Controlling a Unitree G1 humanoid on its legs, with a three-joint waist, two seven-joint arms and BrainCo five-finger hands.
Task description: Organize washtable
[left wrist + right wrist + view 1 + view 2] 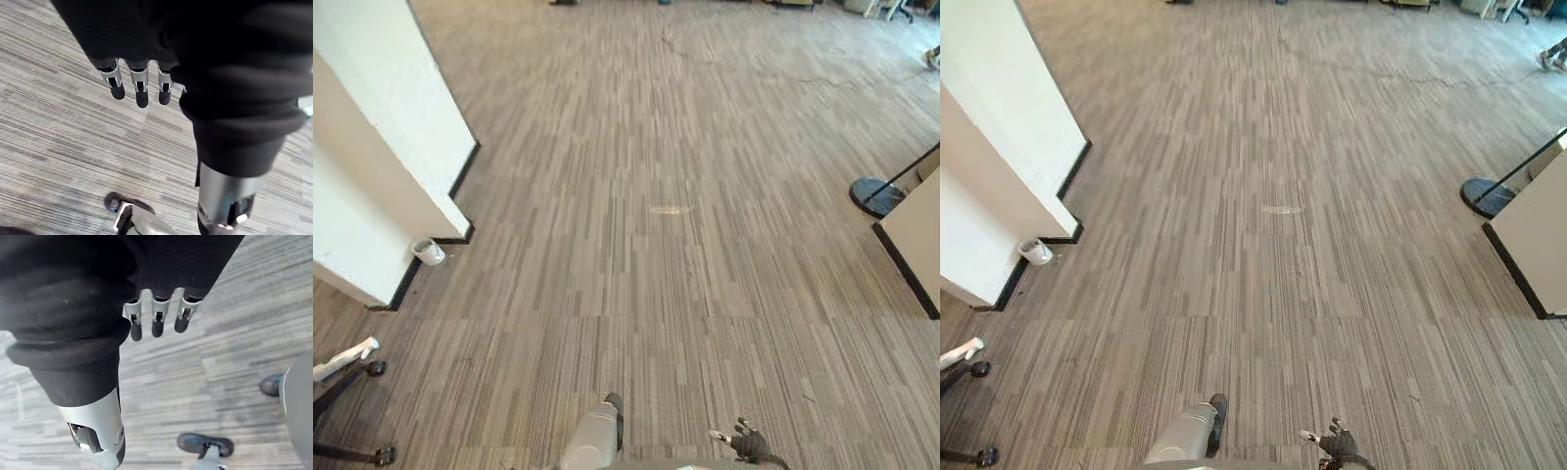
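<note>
My left hand (140,84) hangs over grey striped carpet, its fingers straight and relaxed, with nothing in it. My right hand (156,316) hangs the same way, fingers loose and holding nothing; in the left eye view it shows low at the bottom edge (747,444). Open carpet floor (666,196) stretches ahead of me.
A white wall corner with a black skirting (391,157) juts in at the left, with a small white cup (429,252) on the floor at its base. Black wheeled stand legs (352,382) sit lower left. A round black stand base (875,197) and a beige panel (915,235) stand at the right.
</note>
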